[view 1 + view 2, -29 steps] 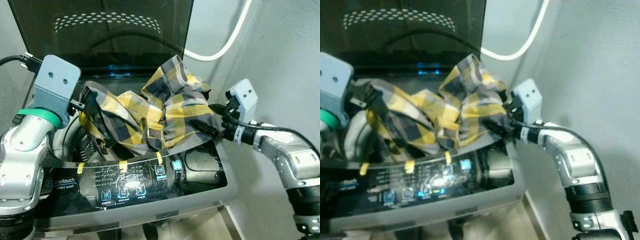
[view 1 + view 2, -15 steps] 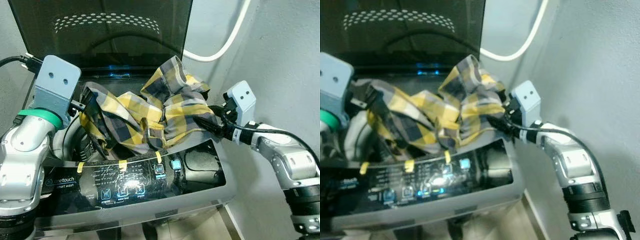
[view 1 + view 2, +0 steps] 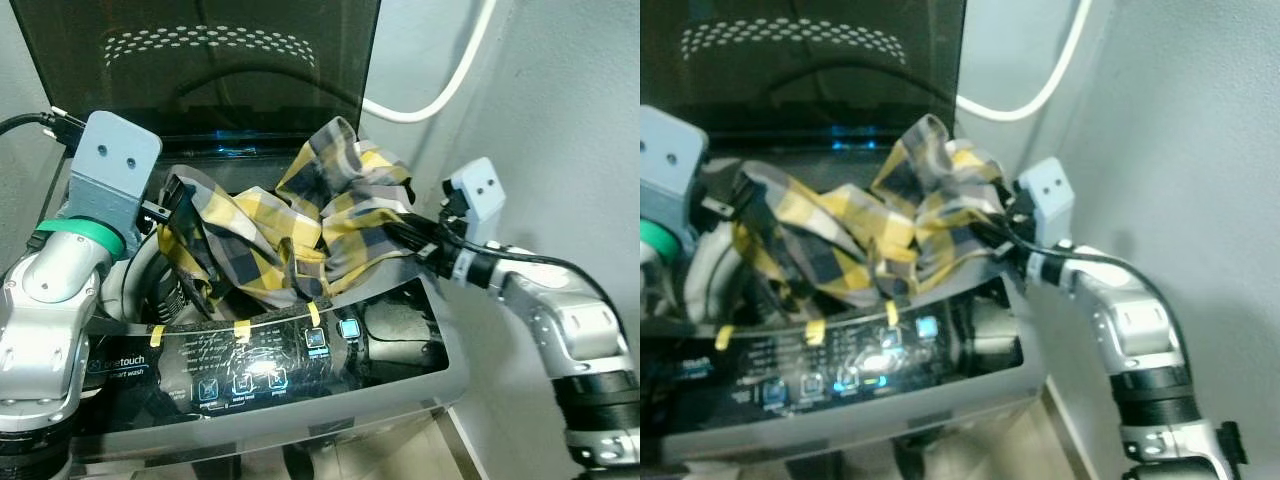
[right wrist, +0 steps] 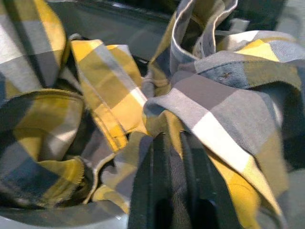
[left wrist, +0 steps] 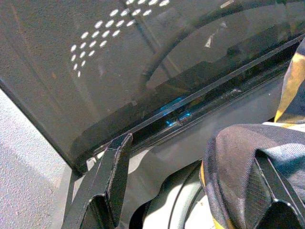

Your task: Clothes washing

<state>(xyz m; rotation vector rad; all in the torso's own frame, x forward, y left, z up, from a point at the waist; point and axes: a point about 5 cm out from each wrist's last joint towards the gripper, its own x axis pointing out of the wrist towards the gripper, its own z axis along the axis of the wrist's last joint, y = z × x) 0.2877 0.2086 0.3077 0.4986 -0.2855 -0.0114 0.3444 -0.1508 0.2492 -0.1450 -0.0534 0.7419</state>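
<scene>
Hanging over the open washer (image 3: 420,330), the yellow and grey checked shirt (image 3: 300,225) is bunched up. It sits more to the left now. The right gripper (image 3: 405,238) reaches in from the side, pinching the shirt. The left gripper (image 3: 178,205) has fingers spread, one under the cloth.

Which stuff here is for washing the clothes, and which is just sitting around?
For the job:
plaid shirt
washing machine
raised lid
left gripper
right gripper

Just there:
white hose
yellow tape bits
</scene>
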